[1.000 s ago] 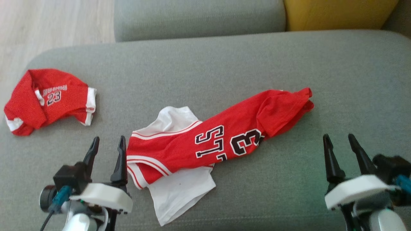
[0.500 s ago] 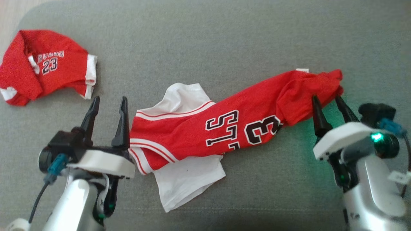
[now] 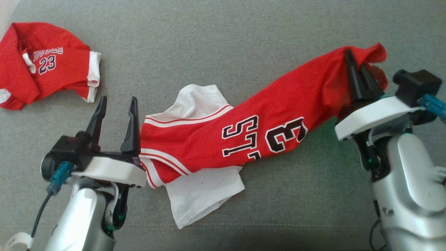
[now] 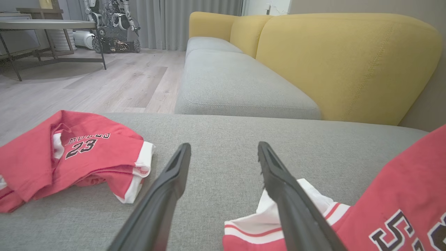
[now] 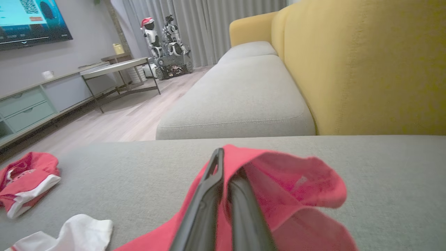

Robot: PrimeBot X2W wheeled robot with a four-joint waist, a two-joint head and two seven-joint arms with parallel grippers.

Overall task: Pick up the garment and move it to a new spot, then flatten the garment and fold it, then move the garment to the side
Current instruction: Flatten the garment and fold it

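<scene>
One red-and-white jersey [image 3: 223, 143] lies stretched across the grey sofa cushion [image 3: 223, 42], its right end raised and pinched between the closed right fingers [image 3: 352, 76]. The left fingers [image 3: 131, 129] stand spread and empty, just beside its left hem. A second red jersey [image 3: 45, 66] lies well apart, far left.

The red-and-white fabric basketball jersey [image 3: 216, 146] lies across the grey upholstered seat cushion [image 3: 223, 42]. Its black lettering is partly folded under, so the lower characters cannot be read; the left wrist view cuts the lettering at its right and bottom edges. The red layer covers part of the white layer. Cloth clamped by the right gripper [image 3: 354, 58] is hidden between the fingers. The folded red shirt numbered 23 [image 3: 45, 66], at the cushion's far left corner, is cut by the head view's left edge. Text on the wall-mounted screen [image 5: 31, 17] is too small to read.
</scene>
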